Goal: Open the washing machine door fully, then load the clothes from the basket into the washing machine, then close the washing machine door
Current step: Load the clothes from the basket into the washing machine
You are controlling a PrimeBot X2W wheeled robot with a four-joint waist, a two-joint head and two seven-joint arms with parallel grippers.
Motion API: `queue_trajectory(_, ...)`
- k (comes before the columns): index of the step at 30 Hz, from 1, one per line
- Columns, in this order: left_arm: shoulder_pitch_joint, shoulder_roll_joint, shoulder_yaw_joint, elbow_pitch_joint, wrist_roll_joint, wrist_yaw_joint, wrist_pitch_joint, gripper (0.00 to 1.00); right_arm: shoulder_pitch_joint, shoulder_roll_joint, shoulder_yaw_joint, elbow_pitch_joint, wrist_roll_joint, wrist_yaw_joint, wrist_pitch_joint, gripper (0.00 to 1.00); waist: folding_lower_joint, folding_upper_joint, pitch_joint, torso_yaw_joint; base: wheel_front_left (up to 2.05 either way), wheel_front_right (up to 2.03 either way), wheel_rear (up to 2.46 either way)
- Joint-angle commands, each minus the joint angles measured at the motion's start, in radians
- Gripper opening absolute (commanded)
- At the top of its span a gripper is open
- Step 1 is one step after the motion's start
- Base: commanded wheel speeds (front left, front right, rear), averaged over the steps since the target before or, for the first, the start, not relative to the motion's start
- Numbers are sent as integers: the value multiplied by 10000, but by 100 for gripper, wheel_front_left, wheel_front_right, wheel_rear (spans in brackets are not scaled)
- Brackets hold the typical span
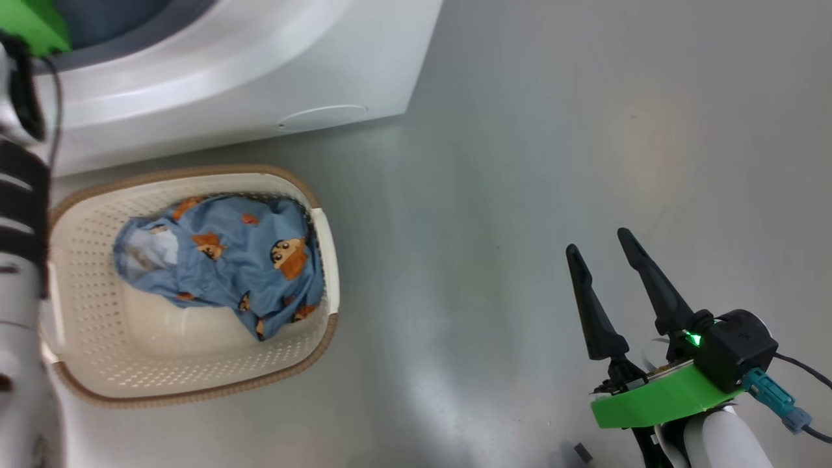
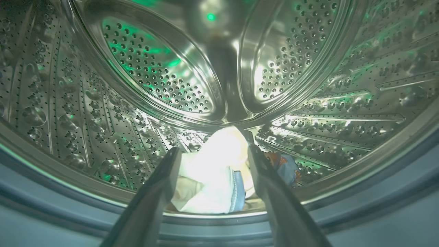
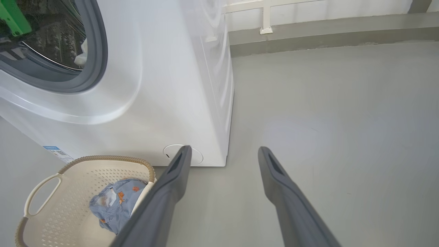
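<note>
The left gripper (image 2: 213, 151) has its fingers spread, gripping nothing, at the drum (image 2: 154, 75) mouth, with a white cloth (image 2: 212, 181) lying loose beyond them. The right gripper (image 1: 598, 242) hangs splayed and empty above the floor (image 1: 520, 162). Loading looks half done (a blue garment (image 1: 227, 260) lies in the basket (image 1: 195, 172) beside the washing machine (image 1: 247, 78)); next comes reaching down for it.

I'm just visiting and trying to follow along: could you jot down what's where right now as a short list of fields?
Washing machine: doorway open, steel drum exposed
In drum: white cloth, a bit of blue printed garment beside it
Basket: on the floor before the machine, holds one light-blue cartoon-print garment
Left pincer: open, inside the drum mouth, pointing at the white cloth
Right pincer: open, empty, over bare floor
</note>
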Motion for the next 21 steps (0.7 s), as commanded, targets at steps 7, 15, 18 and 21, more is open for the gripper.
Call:
queue_trajectory(7, 1069, 93, 96, -1300, -170, -67, -61, 100, -3, -41, 7, -225, -94, 16, -48, 100, 0, 0, -320, 468, 0, 0, 0)
queue_trajectory(15, 2879, -272, 132, -2666, -352, -303, -62, 100, 74, -41, -155, -177, -164, 16, -48, 100, 0, 0, -875, 771, 0, 0, 0)
queue_trajectory(18, 3425, -336, 170, -3076, -381, -321, -62, 100, 120, -41, -187, -155, -174, 16, -48, 100, 0, 0, -1061, 829, 0, 0, 0)
queue_trajectory(21, 4352, -450, 186, -3605, -416, -383, -62, 100, 213, -41, -232, -132, -200, 16, -48, 100, 0, 0, -1366, 914, 0, 0, 0)
